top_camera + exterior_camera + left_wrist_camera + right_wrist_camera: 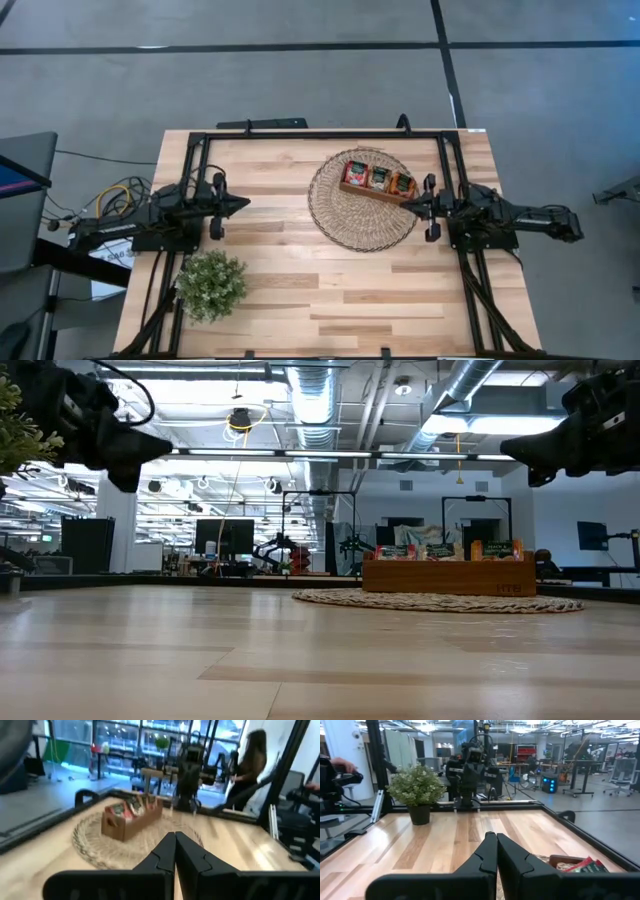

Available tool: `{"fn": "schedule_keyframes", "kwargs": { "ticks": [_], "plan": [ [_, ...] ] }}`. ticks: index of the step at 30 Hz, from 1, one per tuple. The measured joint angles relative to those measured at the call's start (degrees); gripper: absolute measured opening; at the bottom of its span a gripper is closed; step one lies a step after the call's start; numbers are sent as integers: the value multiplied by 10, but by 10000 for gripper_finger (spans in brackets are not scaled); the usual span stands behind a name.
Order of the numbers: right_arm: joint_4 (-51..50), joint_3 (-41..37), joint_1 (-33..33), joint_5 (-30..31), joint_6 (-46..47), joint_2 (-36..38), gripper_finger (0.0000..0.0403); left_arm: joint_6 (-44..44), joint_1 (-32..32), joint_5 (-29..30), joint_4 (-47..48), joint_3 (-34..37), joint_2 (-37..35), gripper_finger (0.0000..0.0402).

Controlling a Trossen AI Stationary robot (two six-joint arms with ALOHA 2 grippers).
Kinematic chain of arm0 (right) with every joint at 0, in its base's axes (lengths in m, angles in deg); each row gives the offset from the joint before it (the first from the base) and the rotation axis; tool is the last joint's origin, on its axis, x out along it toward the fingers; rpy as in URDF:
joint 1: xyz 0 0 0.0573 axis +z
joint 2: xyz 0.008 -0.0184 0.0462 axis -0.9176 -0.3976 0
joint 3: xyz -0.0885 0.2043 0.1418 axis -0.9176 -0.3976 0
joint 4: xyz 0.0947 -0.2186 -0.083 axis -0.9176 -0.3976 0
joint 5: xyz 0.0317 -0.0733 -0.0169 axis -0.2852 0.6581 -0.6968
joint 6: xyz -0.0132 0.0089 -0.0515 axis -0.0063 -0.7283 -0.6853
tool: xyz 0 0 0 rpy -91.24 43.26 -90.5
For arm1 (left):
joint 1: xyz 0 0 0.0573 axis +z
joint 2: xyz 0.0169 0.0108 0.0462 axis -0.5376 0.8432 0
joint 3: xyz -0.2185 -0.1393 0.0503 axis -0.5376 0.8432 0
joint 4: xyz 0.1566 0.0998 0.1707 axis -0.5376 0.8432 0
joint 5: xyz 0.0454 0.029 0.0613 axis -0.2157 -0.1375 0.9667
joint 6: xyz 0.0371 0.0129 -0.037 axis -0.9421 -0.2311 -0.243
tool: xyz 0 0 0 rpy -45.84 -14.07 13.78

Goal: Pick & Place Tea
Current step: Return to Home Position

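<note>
As seen from overhead, hangs shut and empty over the left side of the tabletop [300, 280]: left gripper [245, 203], fingers pressed tip to tip, aimed toward the middle. Opposite, over the right side: right gripper [405, 205], likewise pinched together on nothing, tip above the rim of the round woven mat [335, 220] and near one end of the wooden tray [375, 193], not touching it. Both raised well clear of the wood in the low view. Inside the tray, standing upright: tea [379, 178] sachets, sorted by compartment, with red at the end away from the right gripper, dark green-and-white in the middle, orange at the end nearest it. Tray resting on the mat, slightly angled. Beside the left arm, near the tabletop's edge: potted plant [211, 283]. Beyond the tabletop, blurred in the left wrist view: a person [247, 760].
</note>
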Motion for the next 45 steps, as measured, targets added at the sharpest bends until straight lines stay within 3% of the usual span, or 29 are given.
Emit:
{"fn": "schedule_keyframes", "kwargs": {
  "ticks": [13, 34, 40, 45],
  "plan": [
    [4, 0, 50, 0, 0, 0, 0, 1, -70, 8, -5, 0, -1, 0],
    [4, 0, 50, 0, 0, 0, 0, 11, -71, 7, 23, 0, 0, 0],
    [4, 0, 50, 0, 0, 0, 0, -72, -71, 1, 26, 0, 0, 0],
    [4, 0, 50, 0, 0, 0, 0, -62, -72, -2, 27, 0, 0, 0]
  ]
}}
